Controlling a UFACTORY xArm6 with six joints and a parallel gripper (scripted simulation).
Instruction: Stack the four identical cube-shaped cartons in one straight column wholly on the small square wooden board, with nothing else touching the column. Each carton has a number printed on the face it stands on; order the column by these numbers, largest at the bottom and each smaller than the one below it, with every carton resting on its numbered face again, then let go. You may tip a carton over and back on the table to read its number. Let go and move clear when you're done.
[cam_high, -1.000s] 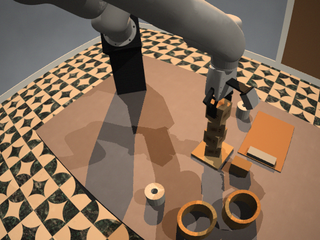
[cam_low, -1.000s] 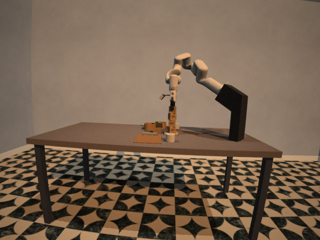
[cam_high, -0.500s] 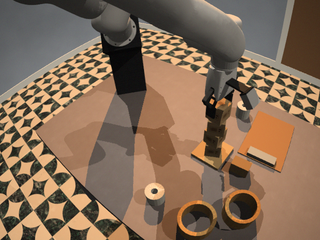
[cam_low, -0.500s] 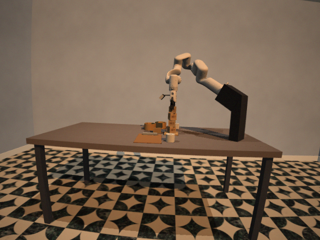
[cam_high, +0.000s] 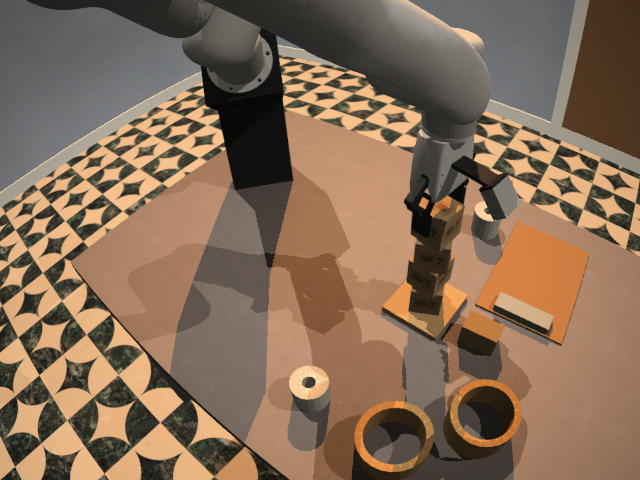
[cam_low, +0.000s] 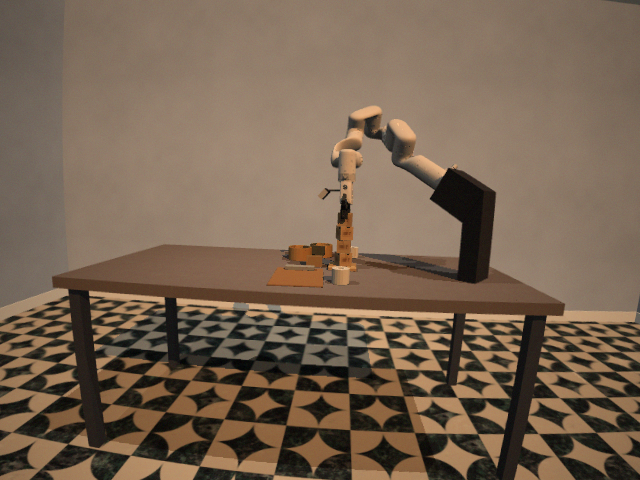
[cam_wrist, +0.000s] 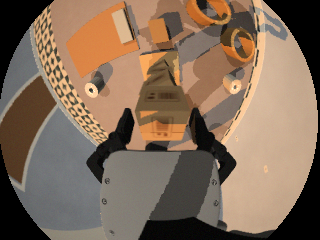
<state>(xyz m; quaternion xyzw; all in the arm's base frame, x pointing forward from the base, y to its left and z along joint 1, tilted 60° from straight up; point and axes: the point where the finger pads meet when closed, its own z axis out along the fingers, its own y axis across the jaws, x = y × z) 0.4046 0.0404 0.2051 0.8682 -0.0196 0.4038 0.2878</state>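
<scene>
Four cartons stand in one column on the square wooden board (cam_high: 398, 308) (cam_wrist: 145, 62): the bottom carton (cam_high: 425, 303) (cam_low: 343, 259), the second carton (cam_high: 426, 279) (cam_low: 343, 246), the third carton (cam_high: 434, 256) (cam_low: 344, 232) and the top carton (cam_high: 447, 227) (cam_low: 349, 220) (cam_wrist: 162, 112). They are turned a little against each other. My gripper (cam_high: 442, 207) (cam_low: 344, 212) (cam_wrist: 161, 114) is open around the top carton; the wrist view shows a gap on both sides of it. The numbered undersides are hidden.
A plain brown block (cam_high: 480, 330) (cam_wrist: 160, 31) stands close beside the board. An orange mat (cam_high: 537, 268) with a pale bar lies past it. White rolls (cam_high: 485, 227) (cam_high: 310, 390) stand on two sides. Two orange rings (cam_high: 393, 405) (cam_high: 485, 384) stand farther off.
</scene>
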